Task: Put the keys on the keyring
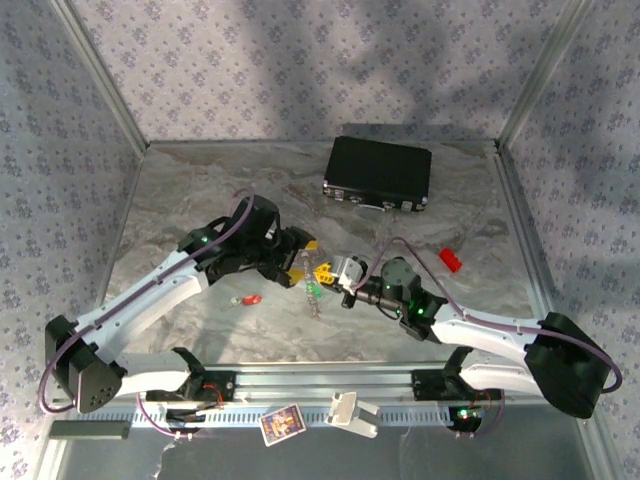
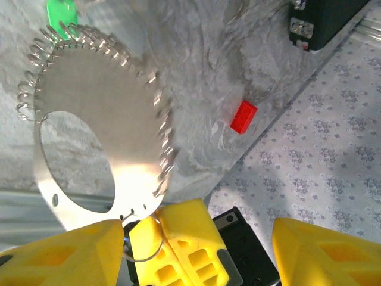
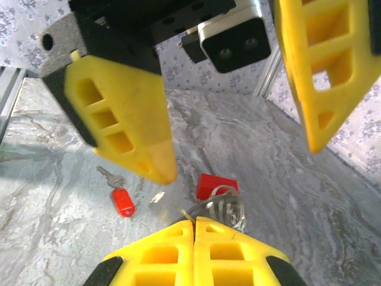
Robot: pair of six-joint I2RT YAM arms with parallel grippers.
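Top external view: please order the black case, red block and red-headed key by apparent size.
1. black case: clearly largest.
2. red block.
3. red-headed key; these last two look close, so their order is unsure.

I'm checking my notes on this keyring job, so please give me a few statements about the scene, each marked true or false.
1. The red key lies on the table, apart from the keyring. True.
2. The left gripper has its jaws clamped on the keyring. False: its jaws stand open, and it is the right gripper whose shut jaws hold the keyring's edge.
3. The green key sits at the keyring's beaded rim. True.
4. The red block lies inside the black case. False: it lies on the table, apart from the case, which is shut.
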